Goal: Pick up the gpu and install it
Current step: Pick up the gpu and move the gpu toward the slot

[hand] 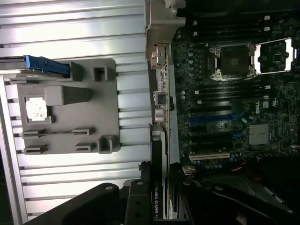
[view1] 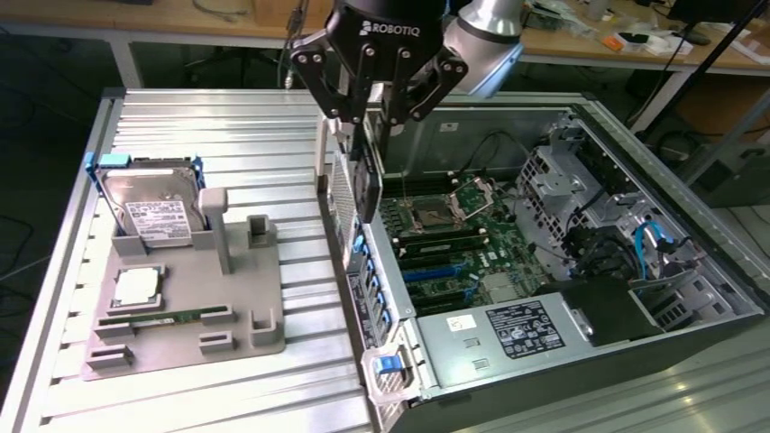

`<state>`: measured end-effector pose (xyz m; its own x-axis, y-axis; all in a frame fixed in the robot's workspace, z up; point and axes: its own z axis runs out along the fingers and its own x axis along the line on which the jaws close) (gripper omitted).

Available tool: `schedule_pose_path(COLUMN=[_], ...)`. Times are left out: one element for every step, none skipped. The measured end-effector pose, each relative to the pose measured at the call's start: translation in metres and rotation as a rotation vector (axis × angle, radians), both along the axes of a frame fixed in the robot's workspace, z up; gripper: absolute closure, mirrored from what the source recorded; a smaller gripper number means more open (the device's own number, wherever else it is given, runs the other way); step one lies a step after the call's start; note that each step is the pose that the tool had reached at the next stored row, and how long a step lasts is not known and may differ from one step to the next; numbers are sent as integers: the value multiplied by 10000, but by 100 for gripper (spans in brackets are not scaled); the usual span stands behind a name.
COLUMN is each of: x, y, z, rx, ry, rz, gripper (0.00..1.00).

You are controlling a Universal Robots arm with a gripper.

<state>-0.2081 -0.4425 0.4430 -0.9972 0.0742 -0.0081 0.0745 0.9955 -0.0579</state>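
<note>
Pickup done: gripper (view1: 373,115) pinching gpu (view1: 359,171), card edge-on and upright, hanging over computer case (view1: 626,365) wall nearest gray fixture (view1: 259,298). Card not yet seated. Motherboard (view1: 452,244) expansion slots look vacant, so install remains. Count: one gpu, one case, one fixture at exterior view's left, carrying one hard drive (view1: 151,212) and one memory stick (view1: 162,317).

Robotics lab: cluttered workbenches (view1: 180,18), opened computer case (view1: 578,370)

Thin dark gpu (hand: 156,164) upright, edge-on, clamped btwn jaws.
</note>
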Motion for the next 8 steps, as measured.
schedule_pose_path(x=[25,51,77,103,128,169,188,210], y=[0,0,0,0,0,0,0,0], z=[0,0,-1,0,0,0,0,0], rx=[1,1,1,0,1,0,0,1], ry=[-1,0,-1,0,0,0,0,0], rz=[8,17,25,33,41,54,60,67], gripper=[73,73,73,73,73,73,73,73])
